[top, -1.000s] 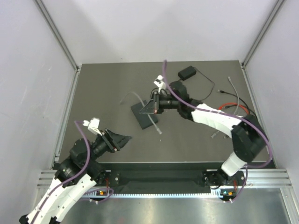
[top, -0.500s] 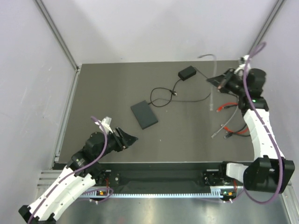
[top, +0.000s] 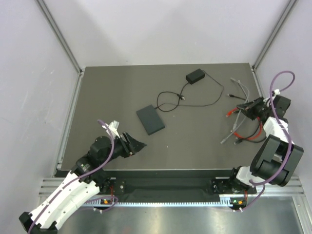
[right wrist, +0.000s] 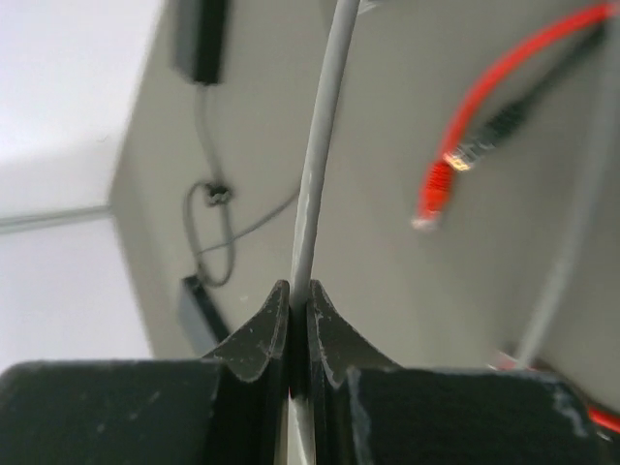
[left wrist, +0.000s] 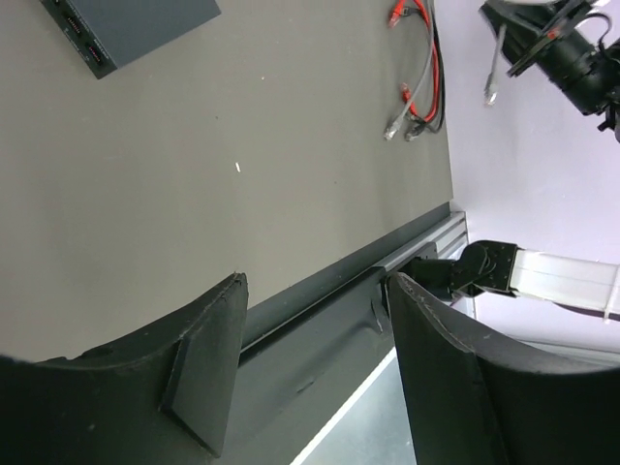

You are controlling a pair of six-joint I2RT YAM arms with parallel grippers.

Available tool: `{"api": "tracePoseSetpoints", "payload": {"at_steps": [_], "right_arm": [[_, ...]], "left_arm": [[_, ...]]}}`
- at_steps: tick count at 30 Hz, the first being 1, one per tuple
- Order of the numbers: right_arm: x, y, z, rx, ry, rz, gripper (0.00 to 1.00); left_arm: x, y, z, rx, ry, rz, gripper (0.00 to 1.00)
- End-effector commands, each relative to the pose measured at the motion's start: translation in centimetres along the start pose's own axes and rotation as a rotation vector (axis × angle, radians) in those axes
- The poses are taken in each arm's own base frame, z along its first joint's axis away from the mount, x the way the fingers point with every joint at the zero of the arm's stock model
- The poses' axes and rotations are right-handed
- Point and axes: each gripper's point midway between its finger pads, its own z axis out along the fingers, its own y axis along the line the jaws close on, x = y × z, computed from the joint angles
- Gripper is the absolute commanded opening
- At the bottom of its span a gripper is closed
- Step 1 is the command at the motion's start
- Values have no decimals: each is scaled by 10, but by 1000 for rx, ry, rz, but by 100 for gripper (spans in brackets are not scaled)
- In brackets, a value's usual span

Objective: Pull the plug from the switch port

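The switch (top: 150, 120) is a flat black box lying mid-table; only a thin black power cord runs into it. Its socketed edge also shows in the left wrist view (left wrist: 126, 29). My right gripper (top: 247, 108) is at the table's right edge, shut on a grey cable (right wrist: 325, 145) that rises from its closed jaws (right wrist: 298, 291). That cable (top: 242, 89) reaches toward the back, where it ends in a free plug (top: 234, 80). My left gripper (top: 139, 145) hovers near the front edge, open and empty (left wrist: 315, 286).
A small black power brick (top: 195, 76) sits at the back, its thin cord (top: 170, 100) looping toward the switch. Red, black and grey cables (top: 241, 130) lie in a pile at the right, below my right gripper. The table's metal front rail (left wrist: 426, 247) runs under the left fingers.
My right arm has swung from the switch to the right edge, carrying the grey cable with it. The cable no longer touches the switch. The left gripper shifted slightly right.
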Motion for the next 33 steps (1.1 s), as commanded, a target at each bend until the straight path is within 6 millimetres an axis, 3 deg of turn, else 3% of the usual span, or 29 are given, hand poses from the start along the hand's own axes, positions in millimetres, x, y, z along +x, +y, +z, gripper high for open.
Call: {"api": "tracePoseSetpoints", "payload": {"at_steps": [1,2,6,7,10,11,12,16,18,19,20,21,24,25,26,27,29,30,32,33], "right_arm": [[-9,-34,-15,234,-21,-67,1],[-7,-57,-23,362,-16,-83,1],[-18,-89,-51,593,-98,-142,13],[-19,-94,-55,622,-114,-151,15],[-20,-107,-63,698,-127,-175,30],[-23,-110,-66,723,-136,-194,42],[-24,-111,-68,732,-137,-207,46],[-30,-80,-63,772,-167,-368,75],[-29,-48,-47,718,-164,-447,78],[-11,-29,-28,693,-123,-513,78],[-9,-6,-17,655,-132,-552,78],[22,20,7,586,-69,-632,77],[61,74,44,403,-35,-709,72],[99,105,65,255,24,-751,70],[117,120,74,181,48,-757,68],[157,131,88,91,143,-765,64],[186,155,104,-18,182,-761,55],[211,154,114,-34,236,-768,47],[234,172,124,-110,271,-755,43],[256,168,131,-128,328,-749,40]], "left_arm": [[-6,-14,-3,57,-24,18,65],[-5,-13,-1,49,-15,16,65],[-8,-6,5,-14,-11,14,64],[-11,4,6,-73,-27,8,64],[-23,12,4,-182,-55,-16,64],[-31,15,2,-224,-83,-13,63],[-34,15,1,-238,-96,-12,63],[-56,16,-6,-309,-181,2,64],[-61,13,-5,-313,-188,18,63],[-63,12,-2,-325,-180,32,63],[-64,13,0,-336,-175,38,63],[-63,16,4,-358,-162,44,61],[-68,10,4,-366,-160,53,60],[-71,6,3,-358,-163,56,60],[-72,3,3,-351,-169,57,60],[-74,2,0,-346,-178,56,60],[-75,1,-3,-337,-194,42,60],[-75,1,-4,-336,-198,37,60],[-73,2,-6,-328,-204,14,60],[-70,4,-8,-330,-200,2,60]]}}
